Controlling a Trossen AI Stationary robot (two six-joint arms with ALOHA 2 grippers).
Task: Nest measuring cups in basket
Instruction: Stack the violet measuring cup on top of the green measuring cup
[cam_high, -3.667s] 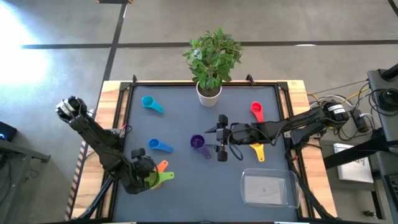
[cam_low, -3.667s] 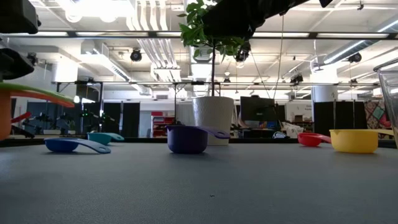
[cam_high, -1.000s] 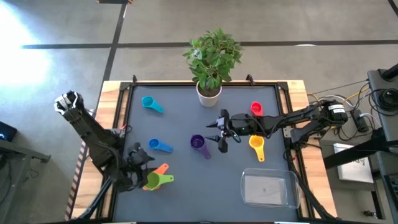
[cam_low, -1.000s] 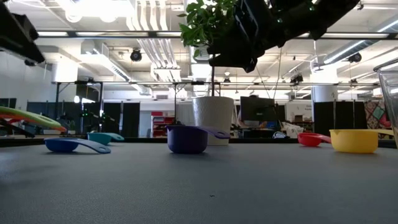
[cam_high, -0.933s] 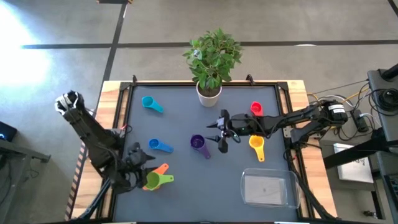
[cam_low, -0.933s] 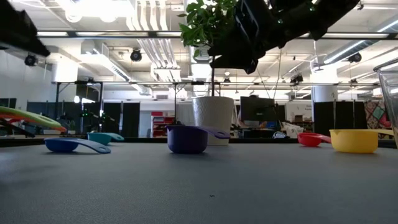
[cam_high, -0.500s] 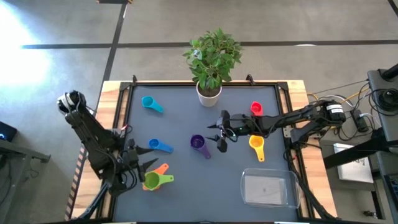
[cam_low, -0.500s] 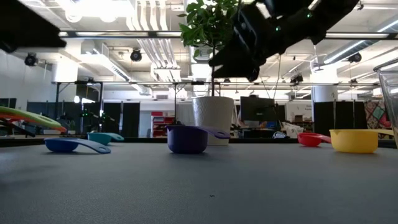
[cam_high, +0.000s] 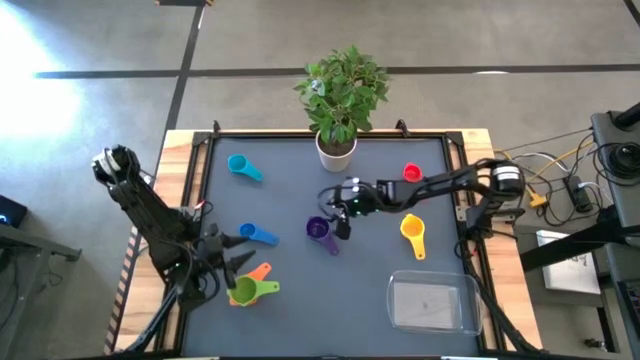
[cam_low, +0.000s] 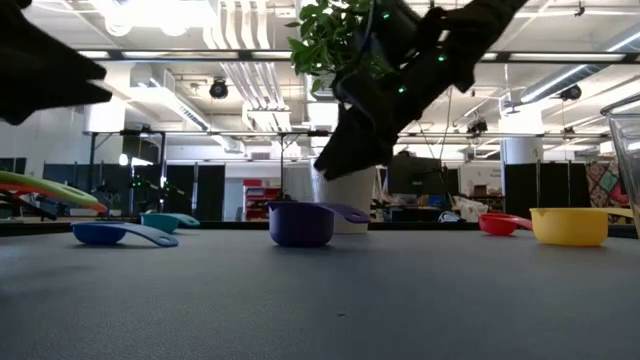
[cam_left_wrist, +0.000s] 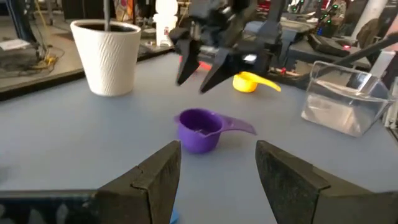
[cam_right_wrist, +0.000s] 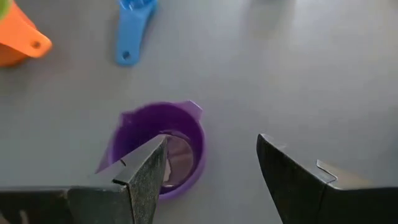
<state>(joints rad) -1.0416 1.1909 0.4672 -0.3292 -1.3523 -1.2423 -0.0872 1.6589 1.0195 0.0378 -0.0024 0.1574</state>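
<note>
The purple measuring cup (cam_high: 318, 230) stands upright on the grey mat near the middle. My right gripper (cam_high: 335, 216) hangs open just above it and to its right, tipped downward; in the right wrist view the cup (cam_right_wrist: 161, 146) lies ahead of the spread fingers. My left gripper (cam_high: 245, 254) is open near the table's left edge and points toward the right, with the purple cup (cam_left_wrist: 199, 129) far ahead of it. The blue cup (cam_high: 258, 235), orange cup (cam_high: 261, 269) and green cup (cam_high: 246, 291) lie close by it. The teal cup (cam_high: 241, 166), red cup (cam_high: 411, 176) and yellow cup (cam_high: 411, 230) rest on the mat. The basket (cam_high: 432, 302) sits at the near right.
A white plant pot (cam_high: 336, 150) with a leafy plant stands at the far middle, just behind my right gripper. The mat is framed by a black rail and wooden table edges (cam_high: 180, 150). Open mat lies between the purple cup and the basket.
My right gripper has gone toward the table's left and down toward the purple cup, tipping further downward. My left gripper has risen and swung round beside the green and orange cups, so that it points toward the right. The green and orange cups have moved down onto the mat; no other cup has moved.
</note>
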